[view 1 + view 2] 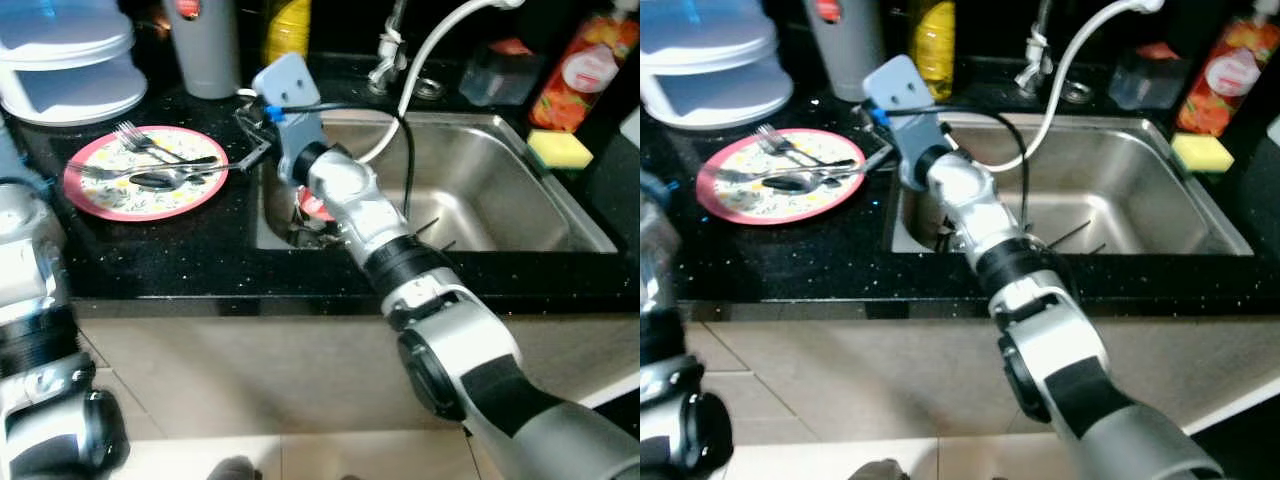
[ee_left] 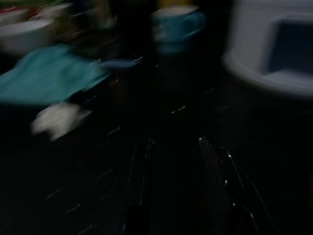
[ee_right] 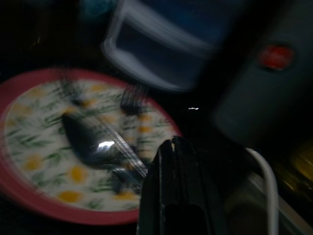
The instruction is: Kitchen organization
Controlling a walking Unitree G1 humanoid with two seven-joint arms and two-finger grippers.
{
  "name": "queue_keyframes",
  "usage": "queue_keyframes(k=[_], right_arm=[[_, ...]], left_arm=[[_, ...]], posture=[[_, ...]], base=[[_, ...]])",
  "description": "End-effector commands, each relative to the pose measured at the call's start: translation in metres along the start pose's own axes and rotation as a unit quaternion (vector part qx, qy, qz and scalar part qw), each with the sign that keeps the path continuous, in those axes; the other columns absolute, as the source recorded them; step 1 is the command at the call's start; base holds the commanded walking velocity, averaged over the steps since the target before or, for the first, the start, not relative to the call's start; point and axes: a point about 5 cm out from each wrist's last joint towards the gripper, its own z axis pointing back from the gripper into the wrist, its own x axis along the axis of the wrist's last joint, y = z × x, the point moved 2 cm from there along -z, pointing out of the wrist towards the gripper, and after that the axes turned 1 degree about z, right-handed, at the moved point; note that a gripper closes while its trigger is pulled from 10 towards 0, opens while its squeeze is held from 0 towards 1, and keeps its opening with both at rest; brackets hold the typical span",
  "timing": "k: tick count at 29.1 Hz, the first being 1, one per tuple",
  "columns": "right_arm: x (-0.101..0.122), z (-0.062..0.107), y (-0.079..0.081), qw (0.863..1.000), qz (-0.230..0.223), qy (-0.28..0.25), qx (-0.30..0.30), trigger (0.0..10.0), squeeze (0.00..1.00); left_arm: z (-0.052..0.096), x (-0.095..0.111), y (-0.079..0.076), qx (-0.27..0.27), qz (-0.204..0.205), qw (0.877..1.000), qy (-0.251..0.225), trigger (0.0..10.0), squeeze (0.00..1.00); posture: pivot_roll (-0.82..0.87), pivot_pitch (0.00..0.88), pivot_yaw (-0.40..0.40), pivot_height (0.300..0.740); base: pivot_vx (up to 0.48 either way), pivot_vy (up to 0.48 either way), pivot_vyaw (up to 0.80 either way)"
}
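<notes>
A pink-rimmed flowered plate (image 1: 120, 203) lies on the black counter left of the sink. On it rest a spoon (image 1: 160, 180) and two forks (image 1: 140, 140), handles pointing toward the sink. My right arm reaches across the sink's near left corner, and its gripper (image 1: 250, 152) is at the plate's right edge. In the right wrist view the right gripper (image 3: 172, 143) has its fingers pressed together, beside the spoon's handle (image 3: 122, 152); I see nothing between them. My left gripper (image 2: 176, 141) is open, low over dark counter.
The steel sink (image 1: 480, 200) holds a red item (image 1: 316, 207) under my right arm. A white stacked container (image 1: 65, 60), a grey canister (image 1: 205, 45) and a yellow bottle (image 1: 288, 28) stand behind. Yellow sponge (image 1: 560, 148) at right. Teal cloth (image 2: 49, 78) and blue mug (image 2: 176, 27).
</notes>
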Motion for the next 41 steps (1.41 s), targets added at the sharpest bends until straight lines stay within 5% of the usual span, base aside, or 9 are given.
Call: queue_keyframes(k=[1, 9, 10, 14, 22, 23, 24, 25, 41], right_arm=[[-0.006, -0.004, 0.012, 0.996, 0.082, 0.025, 0.021, 10.0, 0.0], [-0.027, -0.002, 0.015, 0.972, 0.215, 0.089, 0.017, 10.0, 0.0], [-0.032, 0.001, 0.007, 0.969, 0.223, 0.103, 0.003, 10.0, 1.0], [-0.037, 0.011, -0.023, 0.958, 0.254, 0.122, -0.047, 10.0, 1.0], [-0.049, 0.025, -0.043, 0.928, 0.336, 0.147, -0.06, 10.0, 1.0], [-0.051, 0.027, -0.043, 0.926, 0.343, 0.151, -0.046, 10.0, 0.53], [-0.051, 0.027, -0.043, 0.926, 0.343, 0.151, -0.046, 10.0, 0.53], [-0.055, 0.029, -0.041, 0.922, 0.354, 0.156, -0.02, 10.0, 0.0], [-0.058, 0.021, -0.028, 0.888, 0.425, 0.178, -0.003, 10.0, 0.0]], left_arm=[[0.008, -0.004, 0.004, 0.008, -0.004, 1.0, 0.007, 10.0, 0.0], [0.018, -0.007, 0.019, 0.029, -0.011, 0.999, 0.018, 10.0, 0.0], [0.02, -0.007, 0.024, 0.036, -0.013, 0.999, 0.021, 10.0, 0.0], [0.024, -0.008, 0.031, 0.046, -0.015, 0.999, 0.025, 10.0, 0.0], [0.027, -0.009, 0.028, 0.038, -0.018, 0.999, 0.033, 10.0, 0.0], [0.027, -0.009, 0.026, 0.035, -0.018, 0.999, 0.033, 10.0, 0.0], [0.027, -0.009, 0.026, 0.035, -0.018, 0.999, 0.033, 10.0, 0.0], [0.027, -0.008, 0.024, 0.032, -0.018, 0.999, 0.033, 10.0, 0.0], [0.034, -0.006, 0.026, 0.034, -0.017, 0.999, 0.039, 10.0, 0.0]], posture=[[0.4, 0.044, -0.093, 0.74], [0.43, 0.052, -0.106, 0.74], [0.44, 0.051, -0.11, 0.74], [0.44, 0.045, -0.105, 0.74], [0.42, 0.04, -0.093, 0.74], [0.42, 0.04, -0.093, 0.74], [0.42, 0.04, -0.093, 0.74], [0.42, 0.041, -0.086, 0.74], [0.45, 0.076, -0.113, 0.74]], base=[[0.0, 0.0, 0.0], [0.0, 0.0, 0.0], [0.0, 0.0, 0.0], [0.0, 0.0, 0.0], [0.0, 0.0, 0.0], [0.0, 0.0, 0.0], [0.0, 0.0, 0.0], [0.0, 0.0, 0.0], [0.0, 0.0, 0.0]])
